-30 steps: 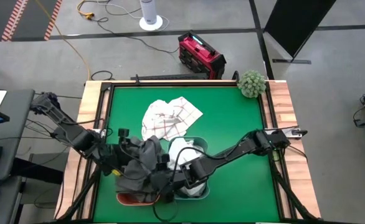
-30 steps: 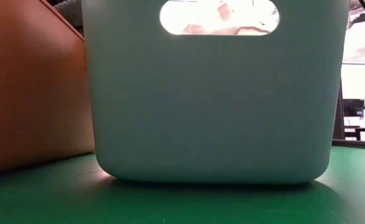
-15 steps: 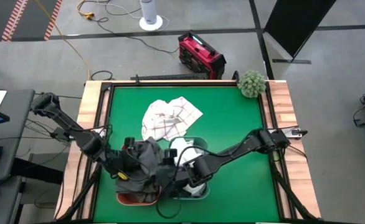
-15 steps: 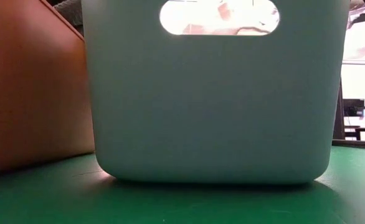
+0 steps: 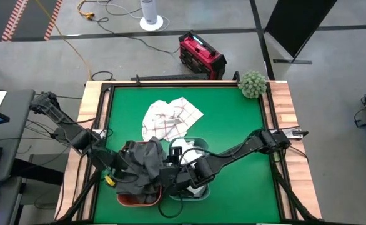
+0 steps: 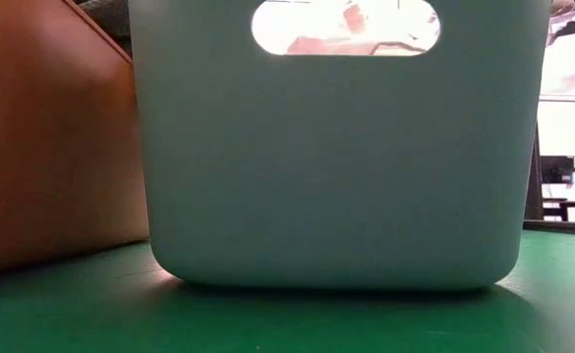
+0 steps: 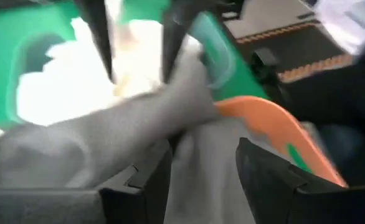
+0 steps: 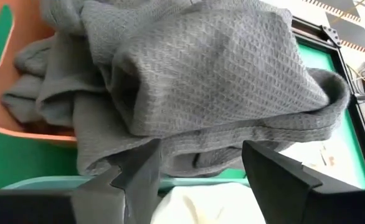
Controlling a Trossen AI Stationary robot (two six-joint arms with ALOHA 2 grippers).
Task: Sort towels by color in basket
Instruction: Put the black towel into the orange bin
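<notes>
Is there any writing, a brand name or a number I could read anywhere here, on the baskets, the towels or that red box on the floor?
None can be read.
Red box on the floor: any marking is too small to make out.
Pale green basket: plain wall, no writing.
Orange basket: plain, no writing.
Grey towel: woven pattern only.
Checked towel: red lines only, no letters.

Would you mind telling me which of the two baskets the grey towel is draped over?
The orange basket, on the left arm's side; the grey towel heaps over it, while the pale green basket beside it holds white cloth.
</notes>
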